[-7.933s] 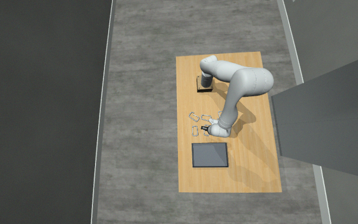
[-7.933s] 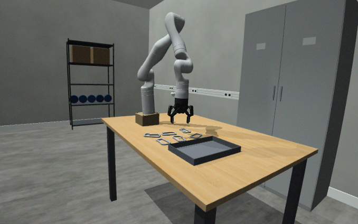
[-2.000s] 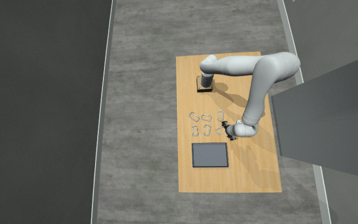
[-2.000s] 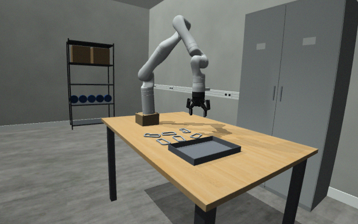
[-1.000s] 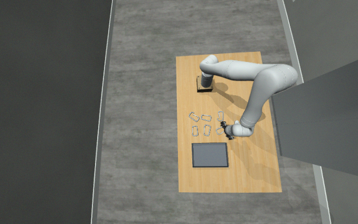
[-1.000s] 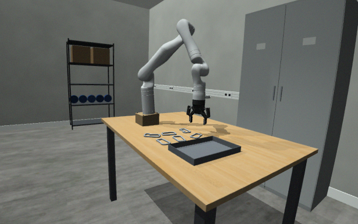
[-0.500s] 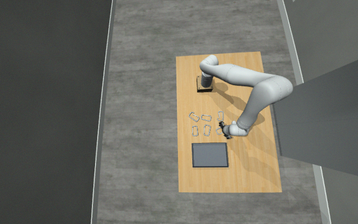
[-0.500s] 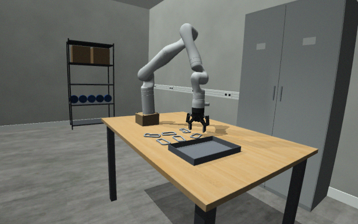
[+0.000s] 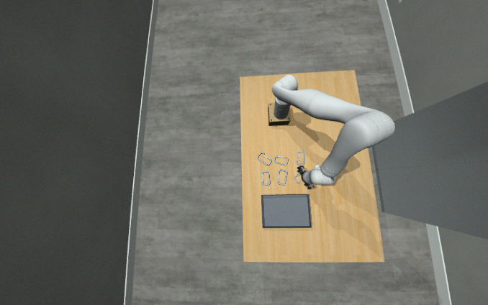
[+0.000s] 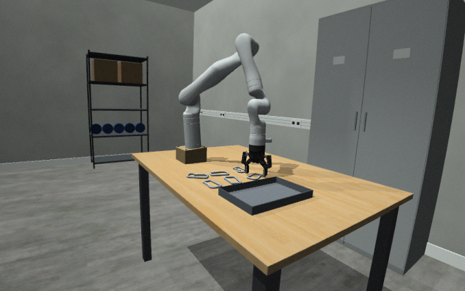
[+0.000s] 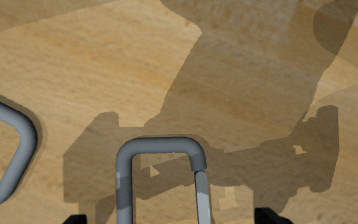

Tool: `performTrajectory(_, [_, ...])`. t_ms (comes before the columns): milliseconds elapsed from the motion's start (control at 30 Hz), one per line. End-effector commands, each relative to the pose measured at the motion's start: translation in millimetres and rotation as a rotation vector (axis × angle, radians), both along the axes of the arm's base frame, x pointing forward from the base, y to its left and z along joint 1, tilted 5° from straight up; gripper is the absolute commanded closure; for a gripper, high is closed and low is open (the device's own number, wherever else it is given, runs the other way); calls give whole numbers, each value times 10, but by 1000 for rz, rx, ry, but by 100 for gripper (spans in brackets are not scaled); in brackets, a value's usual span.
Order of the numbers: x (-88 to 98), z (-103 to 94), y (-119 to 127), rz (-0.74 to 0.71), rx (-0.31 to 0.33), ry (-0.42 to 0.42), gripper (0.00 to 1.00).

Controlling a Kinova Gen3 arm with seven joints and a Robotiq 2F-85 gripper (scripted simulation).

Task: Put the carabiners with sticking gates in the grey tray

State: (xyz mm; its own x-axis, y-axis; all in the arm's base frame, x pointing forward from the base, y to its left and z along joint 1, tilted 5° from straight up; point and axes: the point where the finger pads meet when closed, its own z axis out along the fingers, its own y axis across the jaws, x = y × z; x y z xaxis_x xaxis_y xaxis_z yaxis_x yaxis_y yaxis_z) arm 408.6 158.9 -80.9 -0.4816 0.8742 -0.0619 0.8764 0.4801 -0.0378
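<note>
one gripper, black, two-fingered, pointing down low over the wooden table; fingers spread fully, nothing held. one grey carabiner, lying flat beneath it, its near portion between the two fingertips in the wrist view, not gripped. five further carabiners, all flat on the table, outside the tray. one grey tray, near the gripper, no carabiner inside. whether any gate sticks: cannot tell.

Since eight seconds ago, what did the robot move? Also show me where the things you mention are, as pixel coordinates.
The open gripper point(image 9: 305, 178) point(image 10: 256, 173) point(image 11: 170, 220) moved away from the middle carabiner in the row nearest the tray point(image 9: 286, 227) point(image 10: 252, 210). It's now low over that row's end carabiner point(image 9: 297, 178) point(image 10: 254, 176) point(image 11: 124, 192), on the cabinet side. No carabiner was visibly picked up. The tray stayed put.
</note>
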Motion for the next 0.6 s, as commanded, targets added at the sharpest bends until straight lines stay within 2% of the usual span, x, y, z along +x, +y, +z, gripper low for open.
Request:
performTrajectory(0, [4,2,-1,0,0,-1,0])
performTrajectory(33, [-4,-51,-5,-6,-6,6,0])
performTrajectory(567, [-4,-51,-5,-6,-6,6,0])
